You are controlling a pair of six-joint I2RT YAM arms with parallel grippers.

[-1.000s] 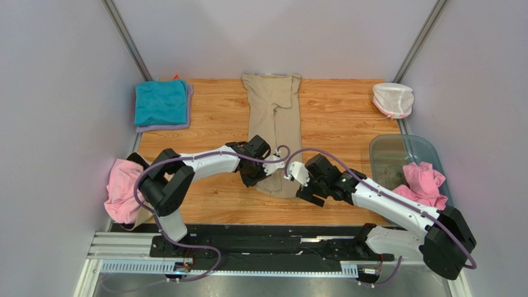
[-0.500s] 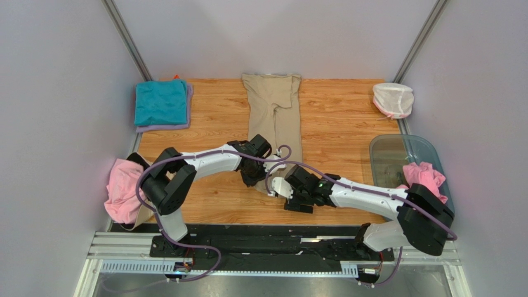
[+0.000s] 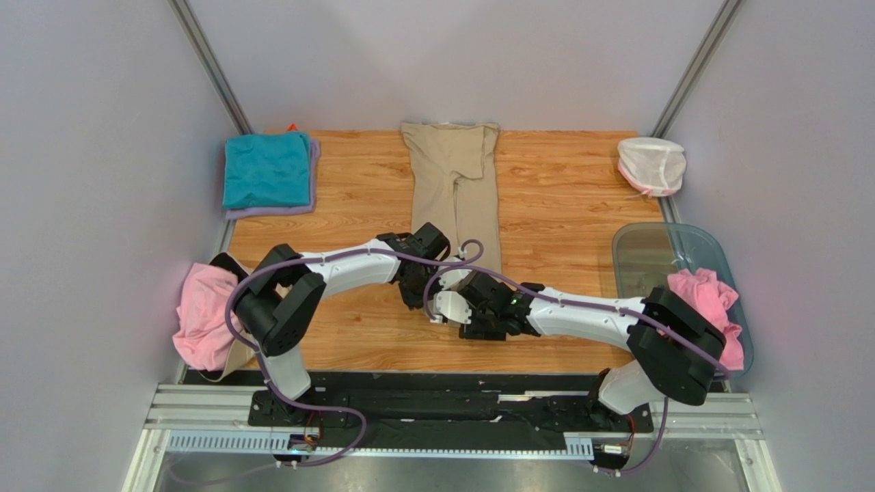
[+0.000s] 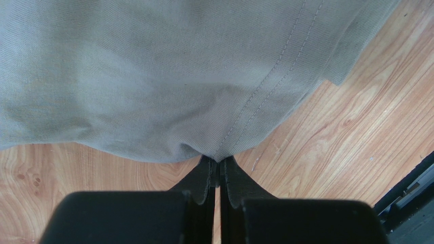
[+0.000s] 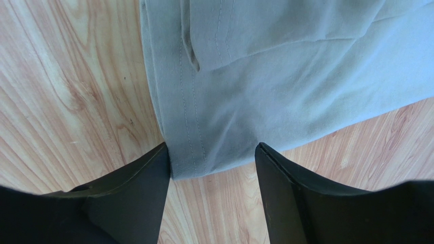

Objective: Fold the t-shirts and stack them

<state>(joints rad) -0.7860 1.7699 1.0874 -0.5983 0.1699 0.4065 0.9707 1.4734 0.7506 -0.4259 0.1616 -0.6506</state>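
The tan t-shirt [image 3: 455, 190] lies folded into a long strip down the middle of the table. My left gripper [image 3: 419, 295] is at its near end. In the left wrist view that gripper [image 4: 219, 161] is shut on the stitched hem of the tan t-shirt [image 4: 168, 81]. My right gripper [image 3: 440, 308] is beside it at the same near end. In the right wrist view it [image 5: 211, 155] stands open, its fingers on either side of the near corner of the tan t-shirt [image 5: 265, 86]. A teal t-shirt [image 3: 267, 169] lies folded on a lilac one [image 3: 269, 212] at the back left.
One pink t-shirt [image 3: 205, 313] hangs crumpled over the table's left edge, and another pink one [image 3: 704, 302] sits in the clear tub [image 3: 657, 251] at the right. A white net pouch [image 3: 651, 164] lies at the back right. Both arms cross the table's near half.
My right arm has swung left to the tan t-shirt's near end, its jaws narrowing. My left gripper has closed on the hem and stayed in place.
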